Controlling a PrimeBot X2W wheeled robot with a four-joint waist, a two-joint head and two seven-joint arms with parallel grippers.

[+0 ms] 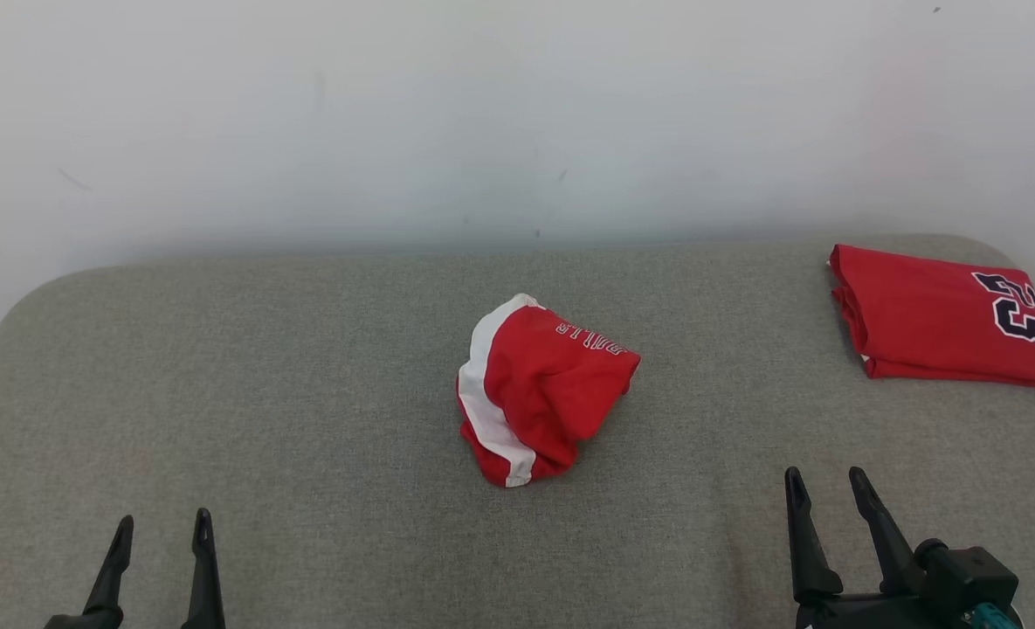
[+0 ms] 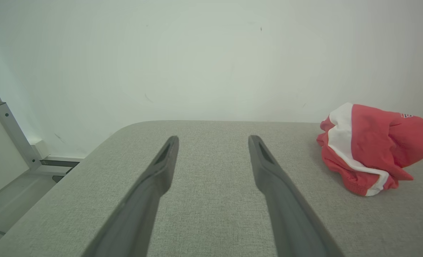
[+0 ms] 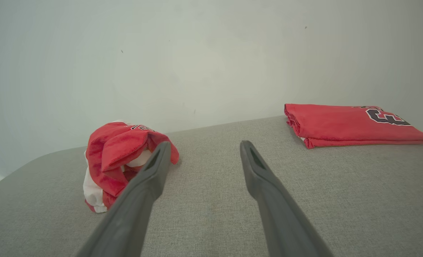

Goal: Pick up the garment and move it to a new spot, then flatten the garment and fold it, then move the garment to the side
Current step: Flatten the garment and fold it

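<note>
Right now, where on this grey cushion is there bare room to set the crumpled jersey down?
The widest bare stretch is the left half of the grey cushion, between its rounded edge and the crumpled garment. A narrower strip lies between that garment and the folded red jersey. Crowded: the far right corner, where that jersey lies.

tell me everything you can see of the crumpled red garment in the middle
The garment is thin bright red fabric with a white side stripe and small lettering on its far side. It sits crumpled in a loose heap midway across the grey padded surface, touched by nothing else.
</note>
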